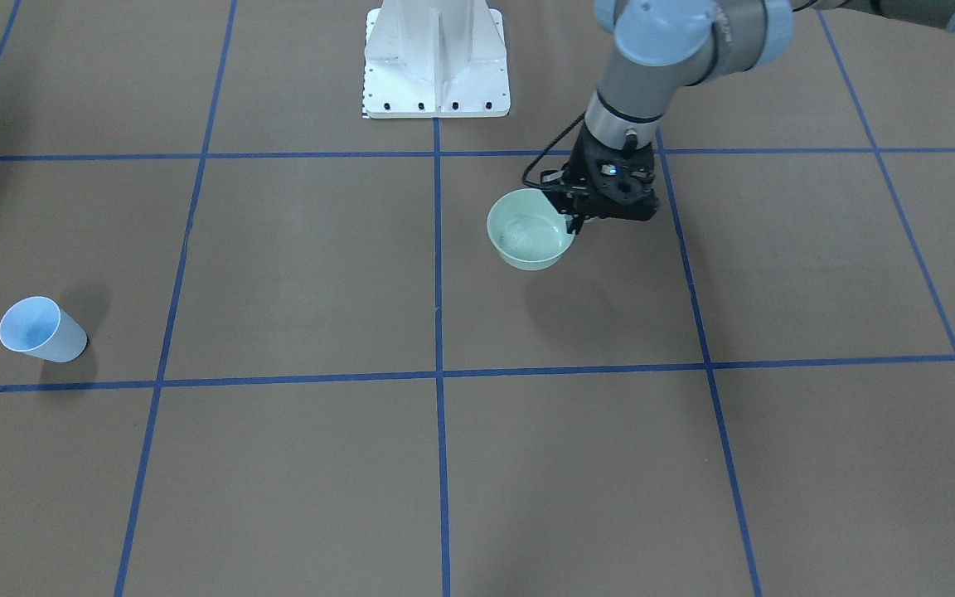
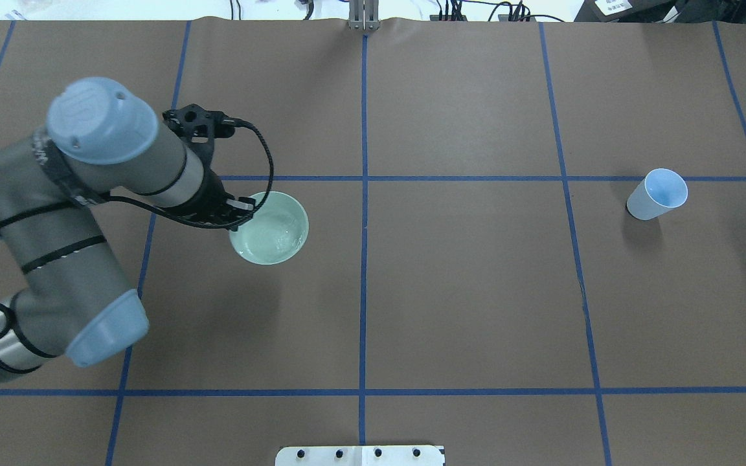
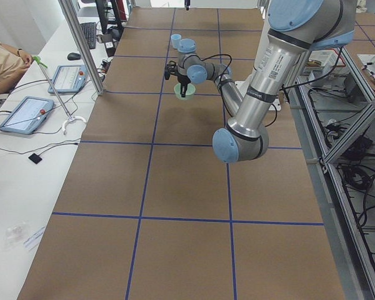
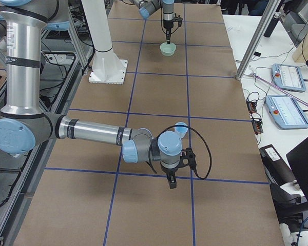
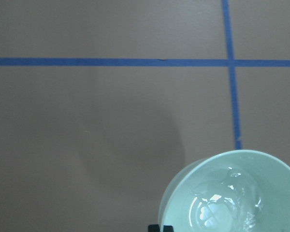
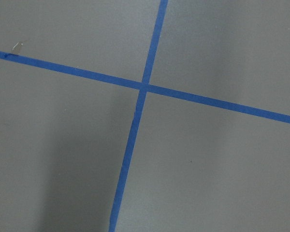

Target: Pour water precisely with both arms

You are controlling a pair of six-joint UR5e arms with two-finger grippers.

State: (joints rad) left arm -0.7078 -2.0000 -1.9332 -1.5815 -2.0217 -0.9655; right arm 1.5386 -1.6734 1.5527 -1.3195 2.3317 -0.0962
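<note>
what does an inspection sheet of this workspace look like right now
surface: brown table with a blue tape grid
job's things: green bowl holding water; blue cup upright, far off on the robot's right
clutter: nothing seen
grippers: left gripper pinching the bowl's rim; right gripper over the table, open or shut cannot tell
cables: black cable looping off the left wrist
surroundings: white pedestal; tablets on side benches; seated person

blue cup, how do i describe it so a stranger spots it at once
On the brown, blue-gridded table, look to the robot's right side. The cup stands alone there, pale blue and tapered, unlike the wide green bowl on the left.
</note>
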